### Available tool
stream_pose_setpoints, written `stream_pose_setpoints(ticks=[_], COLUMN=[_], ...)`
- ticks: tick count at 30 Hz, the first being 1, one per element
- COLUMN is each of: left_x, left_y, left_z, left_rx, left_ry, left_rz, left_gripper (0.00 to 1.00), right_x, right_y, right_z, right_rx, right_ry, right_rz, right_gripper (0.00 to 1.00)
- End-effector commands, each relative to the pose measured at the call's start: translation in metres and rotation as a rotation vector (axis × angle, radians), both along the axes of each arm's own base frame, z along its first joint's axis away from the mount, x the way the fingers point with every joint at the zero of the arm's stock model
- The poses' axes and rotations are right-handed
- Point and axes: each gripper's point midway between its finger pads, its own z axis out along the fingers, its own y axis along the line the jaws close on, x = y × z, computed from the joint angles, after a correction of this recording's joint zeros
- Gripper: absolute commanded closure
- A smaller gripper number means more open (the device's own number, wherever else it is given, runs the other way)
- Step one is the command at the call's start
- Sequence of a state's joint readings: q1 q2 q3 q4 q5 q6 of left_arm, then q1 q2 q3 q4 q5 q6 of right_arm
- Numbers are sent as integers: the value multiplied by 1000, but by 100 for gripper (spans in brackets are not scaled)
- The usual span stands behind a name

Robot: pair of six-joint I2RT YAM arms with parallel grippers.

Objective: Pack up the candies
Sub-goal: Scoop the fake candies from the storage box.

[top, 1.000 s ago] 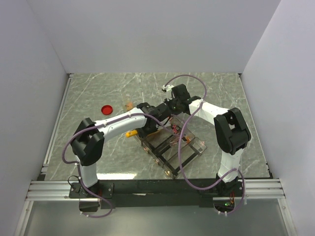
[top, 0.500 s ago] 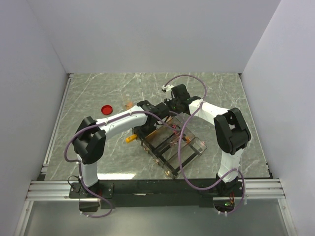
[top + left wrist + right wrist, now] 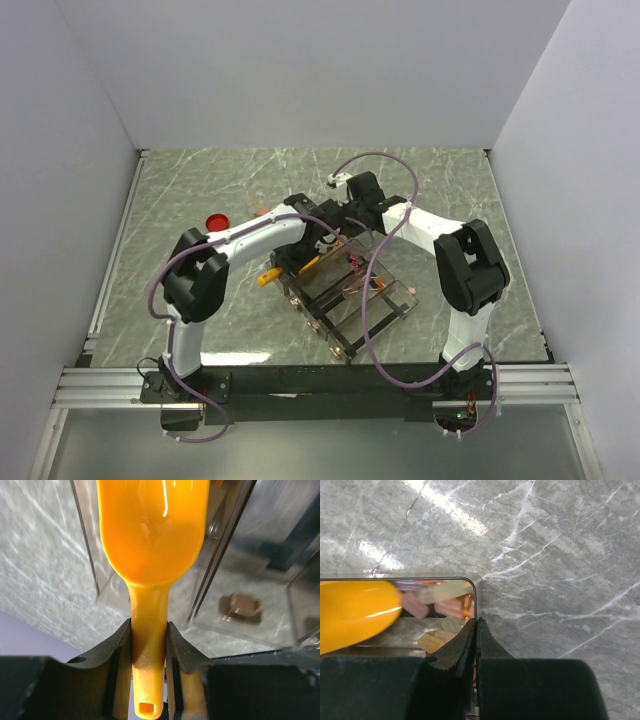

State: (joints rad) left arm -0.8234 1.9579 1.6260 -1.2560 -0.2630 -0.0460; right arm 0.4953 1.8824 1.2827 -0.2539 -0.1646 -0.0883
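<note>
Left wrist cam: left jaws are clamped on the handle of the yellow scoop (image 3: 150,535), bowl pointing straight away over the clear box (image 3: 388,298). Right jaws look pinched shut on that box's wall, at the corner nearest the tabletop's far edge, with the candies (image 3: 442,615) heaped just inside.

Candies (image 3: 451,607) lie in the box (image 3: 395,297) beneath scoop (image 3: 150,525).

The left arm (image 3: 250,236) and right arm (image 3: 428,226) angle inward. The left gripper (image 3: 149,632) clamps the yellow scoop (image 3: 150,530) (jaws partway apart); the right gripper (image 3: 476,627) is pinched closed.
</note>
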Motion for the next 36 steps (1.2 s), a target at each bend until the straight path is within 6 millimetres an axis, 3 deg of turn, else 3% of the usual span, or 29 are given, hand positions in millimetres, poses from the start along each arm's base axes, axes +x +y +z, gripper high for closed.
stream_pose_setpoints(ticks=[1,13,18,21,26,31,35,36], left_x=[25,85,97,94,101,97,84,79], left_y=[-18,-72,-78,-74,-82,-112,-126,-122], left_z=[3,1,4,6,8,21,35,40], left_rx=[-26,-198,-247,-258,-249,-318,-465,-499], left_ry=[-38,-214,-303,-344,-357,-413,-406,-408], left_rz=[6,-161,-290,-361,-417,-491,-446,-429], left_gripper=[99,99,99,99,99,99,99,99], right_x=[-8,-18,-16,-13,-14,-15,-13,-11], right_y=[18,38,34,28,39,48,37,30], right_z=[19,16,16,13,16,17,4,0], right_rx=[42,148,202,197,244,257,241,231], right_ry=[-7,34,51,61,83,96,161,175], right_rz=[34,103,100,89,120,133,46,12], right_gripper=[100,100,100,100,100,100,100,100])
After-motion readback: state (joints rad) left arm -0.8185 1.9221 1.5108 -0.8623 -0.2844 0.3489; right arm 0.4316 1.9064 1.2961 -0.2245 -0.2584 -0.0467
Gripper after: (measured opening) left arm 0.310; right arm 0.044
